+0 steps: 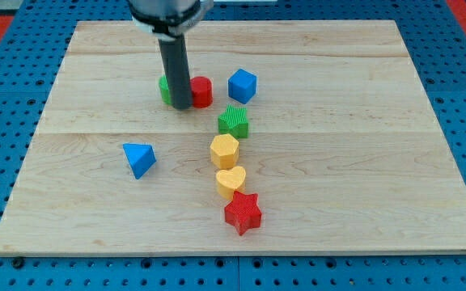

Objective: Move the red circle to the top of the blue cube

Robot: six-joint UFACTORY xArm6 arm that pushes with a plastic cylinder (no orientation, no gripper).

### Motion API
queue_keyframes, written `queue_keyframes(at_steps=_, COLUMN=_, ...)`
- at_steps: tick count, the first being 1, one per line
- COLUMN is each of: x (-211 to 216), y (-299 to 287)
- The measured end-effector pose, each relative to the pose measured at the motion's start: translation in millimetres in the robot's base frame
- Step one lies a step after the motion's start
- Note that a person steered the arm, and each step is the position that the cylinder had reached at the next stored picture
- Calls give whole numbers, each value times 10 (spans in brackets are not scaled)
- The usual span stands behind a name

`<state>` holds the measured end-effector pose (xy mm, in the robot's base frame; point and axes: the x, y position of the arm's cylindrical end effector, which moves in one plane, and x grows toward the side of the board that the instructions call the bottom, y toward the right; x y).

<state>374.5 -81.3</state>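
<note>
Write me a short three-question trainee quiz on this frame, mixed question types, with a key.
1. True or false: my tip is between the green block and the red circular block.
2. Which block lies nearest the view's bottom? A) yellow heart-shaped block B) red star-shaped block C) blue triangular block
3. Fill in: the blue cube sits to the view's ____ of the red circular block.

Key: 1 true; 2 B; 3 right.

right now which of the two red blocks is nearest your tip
The red circle, touching my tip on its right side, beside the blue cube. The red star sits far off at the view's bottom.
</note>
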Motion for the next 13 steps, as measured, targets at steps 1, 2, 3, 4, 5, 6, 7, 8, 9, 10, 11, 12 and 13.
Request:
queue_keyframes(at_steps=1, x=-16, y=95)
queue_keyframes(at_steps=2, x=-56, y=331)
queue_keyframes(at_steps=3, x=4, y=457)
queue_keyframes(at_steps=4, x=-230, y=775)
queue_keyframes(at_steps=5, x=-448, y=775)
queue_keyframes(at_steps=6, x=-583, y=642)
queue_keyframes(at_steps=7, x=-834, y=709)
queue_keyframes(at_steps=8, x=-529, y=1451)
queue_keyframes(at_steps=9, x=-86, y=1373)
queue_keyframes(at_steps=10, x=25, y=1354)
queue_keyframes(at_steps=11, x=159, y=1586)
queue_keyframes(at_steps=12, x=604, y=1580)
queue_keyframes(at_steps=13, x=543, y=1188)
